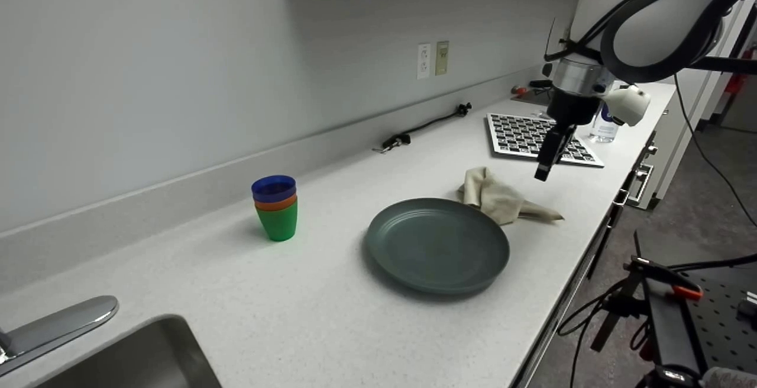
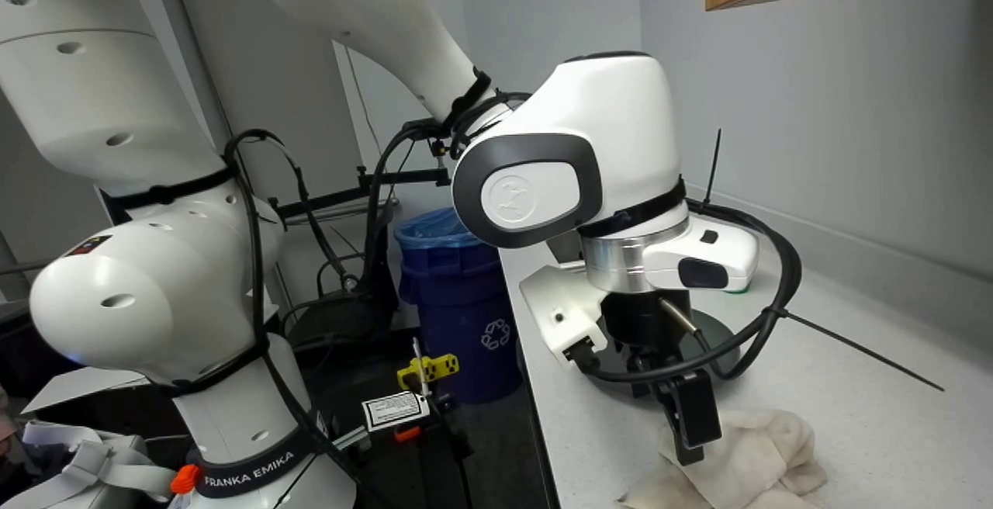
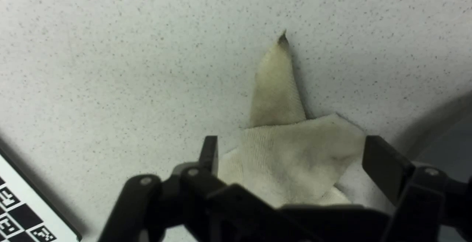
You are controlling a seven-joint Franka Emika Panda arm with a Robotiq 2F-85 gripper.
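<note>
White countertop (image 1: 331,293) beneath, the tool (image 3: 292,149) gapes wide above beige cloth (image 1: 498,200).

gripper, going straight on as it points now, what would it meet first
Probably the cloth: the open gripper points down over it in the wrist view. Depth is unclear, so the counter might come first.

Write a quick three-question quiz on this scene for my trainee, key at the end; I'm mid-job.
1. Which thing on the counter shows between the jaws of the gripper in the wrist view?
2. True or false: the gripper is shut on that thing.
3. In the stack of cups, which colour is on top: a) green, b) blue, c) orange?

Key: 1. The beige cloth. 2. False; its jaws stand open. 3. b).
</note>
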